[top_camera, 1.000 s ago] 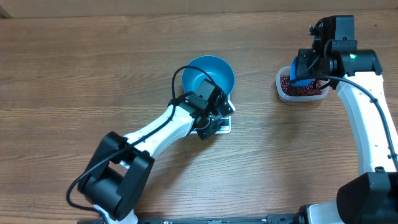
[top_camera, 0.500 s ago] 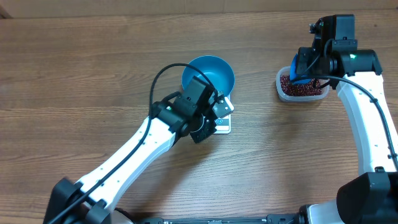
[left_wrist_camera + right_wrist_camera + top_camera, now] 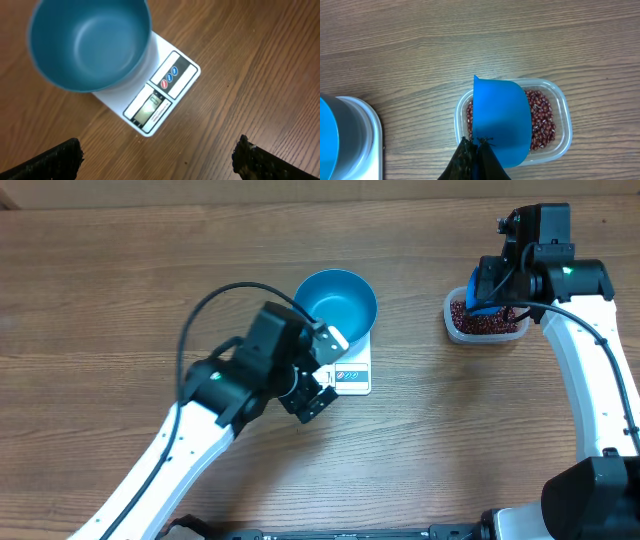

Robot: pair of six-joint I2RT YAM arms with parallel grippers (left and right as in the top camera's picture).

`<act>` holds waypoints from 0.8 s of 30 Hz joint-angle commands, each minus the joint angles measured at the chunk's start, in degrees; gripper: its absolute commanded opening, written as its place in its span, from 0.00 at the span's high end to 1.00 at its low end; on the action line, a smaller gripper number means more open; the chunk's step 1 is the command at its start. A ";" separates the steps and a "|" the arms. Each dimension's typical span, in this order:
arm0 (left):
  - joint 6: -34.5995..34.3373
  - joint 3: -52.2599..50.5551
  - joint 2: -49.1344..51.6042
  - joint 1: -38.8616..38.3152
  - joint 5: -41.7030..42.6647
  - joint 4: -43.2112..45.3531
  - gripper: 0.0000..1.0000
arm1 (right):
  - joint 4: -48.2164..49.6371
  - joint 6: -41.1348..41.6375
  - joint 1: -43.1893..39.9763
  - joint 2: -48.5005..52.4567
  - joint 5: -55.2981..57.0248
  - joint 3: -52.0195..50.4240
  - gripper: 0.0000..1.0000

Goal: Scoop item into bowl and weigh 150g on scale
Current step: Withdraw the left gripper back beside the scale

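**A:** Where's your left gripper point(image 3: 325, 372) at?
**B:** Your fingers are spread wide with nothing in them, just beside the scale point(image 3: 352, 373). The bowl point(image 3: 336, 302) sits on the scale, display end uncovered.
**A:** And the right gripper point(image 3: 475, 150)?
**B:** It's pinched on the blue scoop point(image 3: 500, 122), over the beans point(image 3: 542, 117) in the clear tub point(image 3: 566, 125).

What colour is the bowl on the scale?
The bowl is bright blue; left wrist view.
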 commanded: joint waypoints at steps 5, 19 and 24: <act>-1.95 1.20 -5.79 0.76 2.25 -2.91 0.00 | -0.50 0.15 -0.11 -0.42 -0.50 2.10 0.96; -2.21 -0.66 -12.96 0.79 0.42 -3.28 0.00 | -0.50 0.15 -0.11 -0.42 -0.50 2.10 0.96; -14.27 -0.66 -12.96 0.81 -7.98 -0.87 0.00 | -0.59 0.15 -0.11 -0.42 -0.50 2.10 0.96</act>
